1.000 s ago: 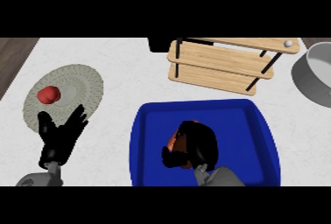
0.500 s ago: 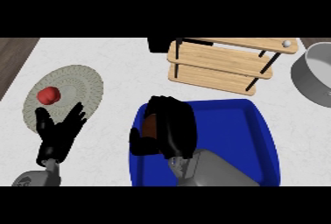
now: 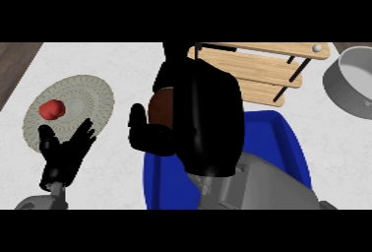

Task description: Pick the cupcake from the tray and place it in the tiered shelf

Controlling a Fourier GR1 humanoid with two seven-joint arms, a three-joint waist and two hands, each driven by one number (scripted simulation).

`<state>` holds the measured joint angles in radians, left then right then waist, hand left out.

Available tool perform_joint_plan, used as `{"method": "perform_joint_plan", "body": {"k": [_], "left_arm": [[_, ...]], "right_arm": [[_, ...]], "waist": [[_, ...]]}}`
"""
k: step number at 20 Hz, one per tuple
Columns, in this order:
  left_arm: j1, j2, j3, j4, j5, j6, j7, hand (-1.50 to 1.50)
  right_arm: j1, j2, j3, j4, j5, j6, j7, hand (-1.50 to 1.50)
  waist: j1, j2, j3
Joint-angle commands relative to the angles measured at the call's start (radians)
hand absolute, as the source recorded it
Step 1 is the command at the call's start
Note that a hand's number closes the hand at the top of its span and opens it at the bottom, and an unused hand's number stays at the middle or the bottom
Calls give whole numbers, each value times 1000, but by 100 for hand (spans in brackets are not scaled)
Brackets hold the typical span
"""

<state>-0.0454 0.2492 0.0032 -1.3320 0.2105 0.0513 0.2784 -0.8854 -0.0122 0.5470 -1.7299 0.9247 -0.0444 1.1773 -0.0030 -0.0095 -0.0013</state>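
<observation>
Carry step: right hand (image 3: 196,118) curled round brown cupcake (image 3: 161,106), raised above blue tray (image 3: 287,142). Next move, likely: across to wooden tiered shelf (image 3: 254,69). Left hand (image 3: 65,152) rests, fingers spread.

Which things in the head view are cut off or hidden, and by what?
Head view: the right hand, close to the camera, hides most of the cupcake and much of the blue tray; the grey pot is cropped at the right edge; the wooden shelf is partly covered.

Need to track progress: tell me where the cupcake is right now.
In the head view, mid-frame: the cupcake sits in the right hand, lifted between the blue tray and the wooden shelf.
</observation>
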Motion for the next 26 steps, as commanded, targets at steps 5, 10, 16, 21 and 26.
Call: {"method": "perform_joint_plan", "body": {"k": [5, 10, 16, 21, 26], "left_arm": [[-14, -10, -16, -67, -27, 42, 54, 0], [-21, 3, 6, -59, -5, 11, 51, 0], [12, -14, 10, -31, -7, -6, 18, 0], [-14, -14, 16, -7, -16, -16, 6, 0], [-9, -6, 37, -8, -4, -34, 9, 0]], "right_arm": [[-191, -37, -286, 50, -30, 190, 103, 150], [-323, -84, -442, 122, -54, 242, 68, 150], [-380, -147, -534, 227, -76, 268, -13, 150], [-383, -200, -598, 399, -131, 241, -181, 150], [-342, -250, -601, 422, -163, 310, -258, 150]], "waist": [[5, 4, 1], [7, 5, 1], [8, 7, 1], [12, 11, 1], [6, 9, 1]]}}
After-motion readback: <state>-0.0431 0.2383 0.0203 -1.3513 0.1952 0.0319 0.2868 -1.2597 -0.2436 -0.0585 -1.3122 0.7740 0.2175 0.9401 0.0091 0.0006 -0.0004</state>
